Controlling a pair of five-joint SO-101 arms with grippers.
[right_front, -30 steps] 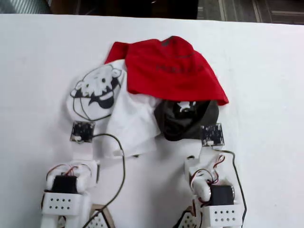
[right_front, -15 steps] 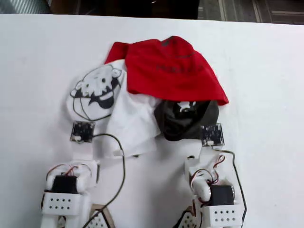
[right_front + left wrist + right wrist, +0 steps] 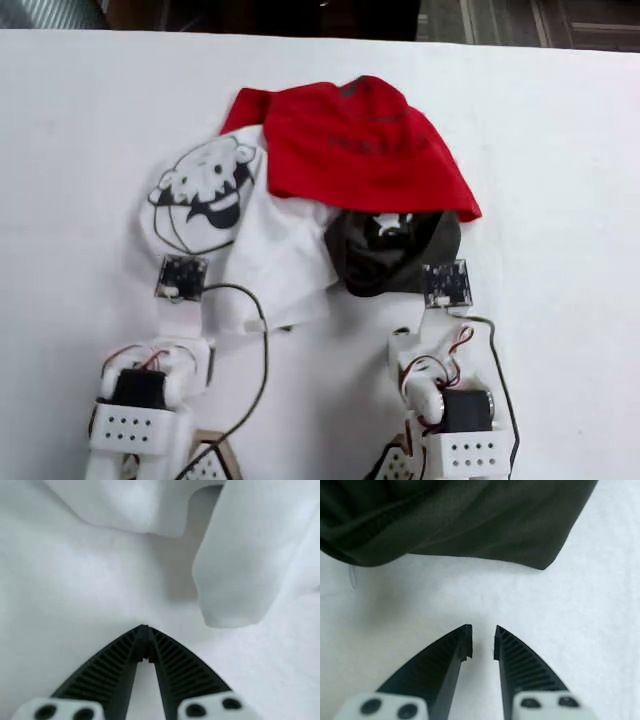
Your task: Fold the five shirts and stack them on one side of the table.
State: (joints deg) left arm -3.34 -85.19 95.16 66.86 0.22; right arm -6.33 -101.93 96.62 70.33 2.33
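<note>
The left gripper (image 3: pixel 144 632) has its two jaws pressed together at the tips, and nothing is between them. It points down at a white surface; I cannot tell if this is cloth or tabletop. Just beyond its tips lie thick folds of the white shirt (image 3: pixel 245 555). The right gripper (image 3: pixel 482 635) has its jaws a little apart, with a narrow gap, and it holds nothing. It hangs over the bare tabletop (image 3: pixel 600 605), near the edge of the black shirt (image 3: pixel 470 515) but not touching it.

In the high view the shirts lie unfolded in one heap at the middle of the tabletop, in front of both arms. The white shirt, with a cartoon face printed on it, is on the left side. The black shirt is on the right side, and its edge lies over the white one. The red shirt (image 3: pixel 360 145) lies across the far part of both. A black cable (image 3: pixel 262 345) curves from the left arm over the tabletop.
</note>
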